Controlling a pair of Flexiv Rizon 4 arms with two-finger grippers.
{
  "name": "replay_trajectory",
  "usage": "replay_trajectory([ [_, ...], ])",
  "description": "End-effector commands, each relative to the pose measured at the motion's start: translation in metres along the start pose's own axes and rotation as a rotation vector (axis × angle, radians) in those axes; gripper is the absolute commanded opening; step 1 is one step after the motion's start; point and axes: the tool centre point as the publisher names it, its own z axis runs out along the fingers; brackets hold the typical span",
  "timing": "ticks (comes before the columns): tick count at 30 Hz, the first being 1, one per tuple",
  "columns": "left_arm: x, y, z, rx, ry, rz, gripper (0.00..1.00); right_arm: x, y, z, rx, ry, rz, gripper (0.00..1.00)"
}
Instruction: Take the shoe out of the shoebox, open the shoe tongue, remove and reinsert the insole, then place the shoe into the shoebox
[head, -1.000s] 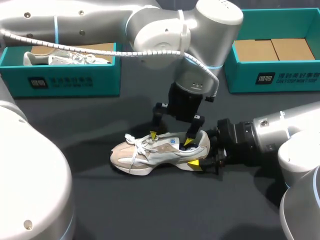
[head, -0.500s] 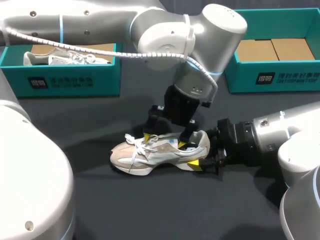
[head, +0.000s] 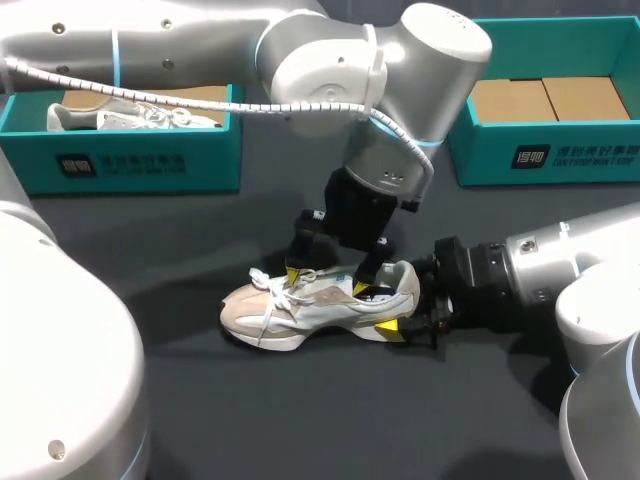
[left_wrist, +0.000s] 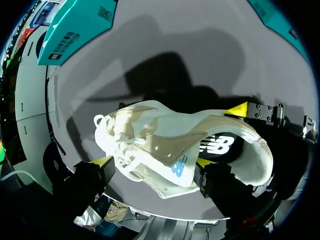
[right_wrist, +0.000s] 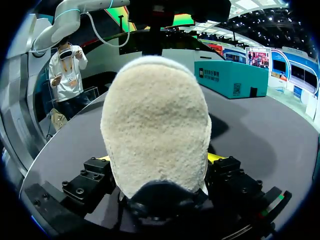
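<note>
Mostly cream-and-beige lace-up shoe (head: 300, 308)

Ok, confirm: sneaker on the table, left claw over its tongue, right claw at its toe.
Wrong end: the sneaker is on the table, left claw over its tongue, right claw at its heel, as the right wrist view shows.

Left arm (head: 300, 60): glossy silver-white rounded shells, thin blue rings marking joints, white ribbed cable (head: 200, 88) running alongside. Right arm (head: 580, 265): same silver, black wrist section. Left gripper (head: 326, 280): black, wearing yellow tips. Right gripper (right_wrist: 159, 159): black blocks showing screw heads.
</note>
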Motion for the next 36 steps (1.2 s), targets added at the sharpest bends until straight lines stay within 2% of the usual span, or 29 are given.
replay_trajectory([
  [1, -0.009, 0.001, -0.002, -0.003, 0.021, 0.001, 0.75, 0.001, 0.001, 0.002, 0.005, -0.001, 0.0, 0.0],
  [2, -0.009, 0.001, -0.003, -0.015, 0.027, 0.008, 0.58, 0.001, 0.001, 0.002, 0.005, -0.001, 0.0, 0.0],
  [3, -0.009, 0.001, -0.003, -0.016, 0.028, 0.008, 0.5, 0.001, 0.001, 0.002, 0.005, -0.001, 0.0, 0.0],
  [14, -0.006, -0.003, -0.005, -0.08, 0.056, 0.075, 0.47, 0.001, 0.001, 0.002, 0.005, -0.001, 0.0, 0.0],
  [16, -0.004, -0.007, -0.004, -0.101, 0.058, 0.114, 0.49, 0.001, 0.001, 0.002, 0.005, -0.001, 0.0, 0.0],
  [19, -0.001, -0.011, -0.003, -0.122, 0.049, 0.165, 0.6, 0.001, 0.001, 0.002, 0.005, -0.001, 0.0, 0.0],
  [21, 0.001, -0.012, -0.002, -0.123, 0.039, 0.18, 0.57, 0.001, 0.001, 0.002, 0.005, -0.001, 0.0, 0.0],
  [26, 0.006, -0.015, -0.001, -0.134, 0.025, 0.199, 0.34, 0.001, 0.001, 0.002, 0.005, -0.001, 0.0, 0.0],
  [31, 0.007, -0.01, -0.003, -0.131, 0.017, 0.212, 0.36, 0.001, 0.001, 0.002, 0.005, -0.001, 0.0, 0.0],
  [36, 0.001, -0.004, -0.007, -0.117, 0.018, 0.214, 0.31, 0.001, 0.001, 0.002, 0.005, -0.001, 0.0, 0.0],
])
